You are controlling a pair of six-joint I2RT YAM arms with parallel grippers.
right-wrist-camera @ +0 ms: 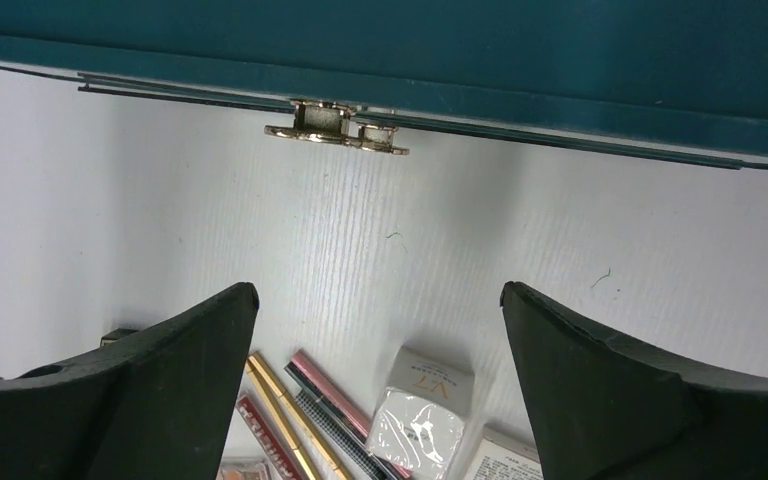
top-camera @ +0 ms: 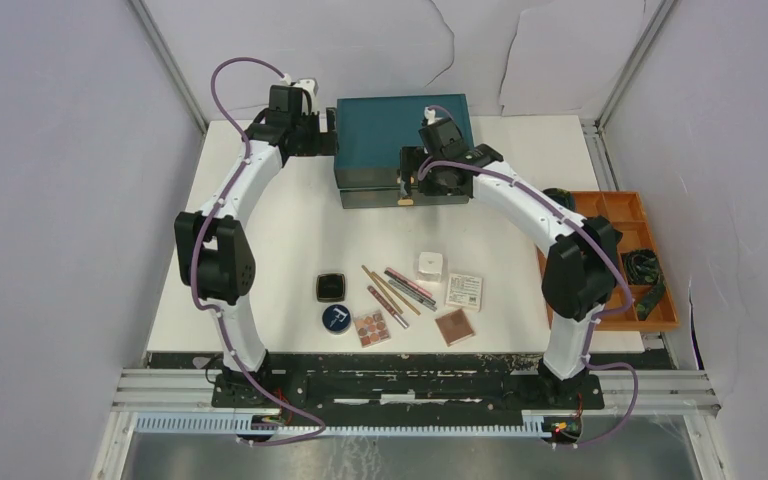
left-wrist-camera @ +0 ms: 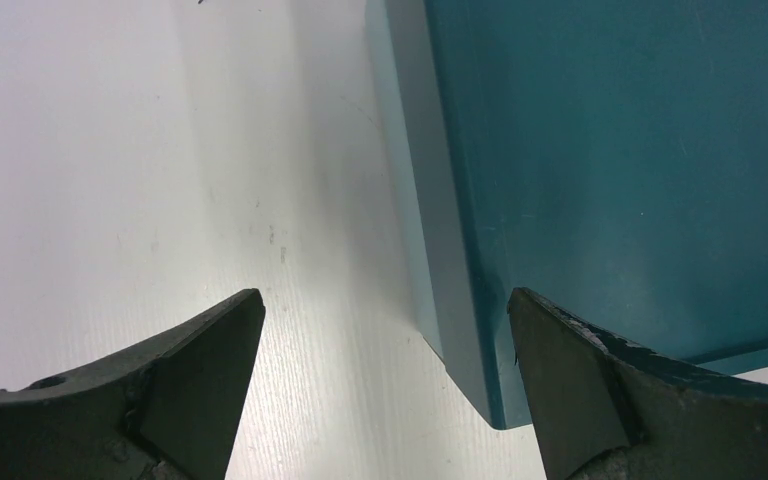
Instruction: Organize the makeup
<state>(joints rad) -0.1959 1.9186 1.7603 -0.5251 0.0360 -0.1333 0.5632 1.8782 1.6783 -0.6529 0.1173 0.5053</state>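
The teal box (right-wrist-camera: pixel 520 50) is seen as smooth, faintly sheened plastic, its handle (right-wrist-camera: pixel 335 127) as shiny gold-toned metal. Before the box, the white table (right-wrist-camera: pixel 210 220) is finely ribbed, matt; the white cube (right-wrist-camera: pixel 422 410) is glossily film-wrapped.

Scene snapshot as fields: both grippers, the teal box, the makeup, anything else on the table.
left gripper: open, empty, a corner of the teal box between its fingers
right gripper: open, empty, facing the box's metal handle, not touching it
makeup: loose on the table, in front of the box
orange tray: right edge, dark items inside
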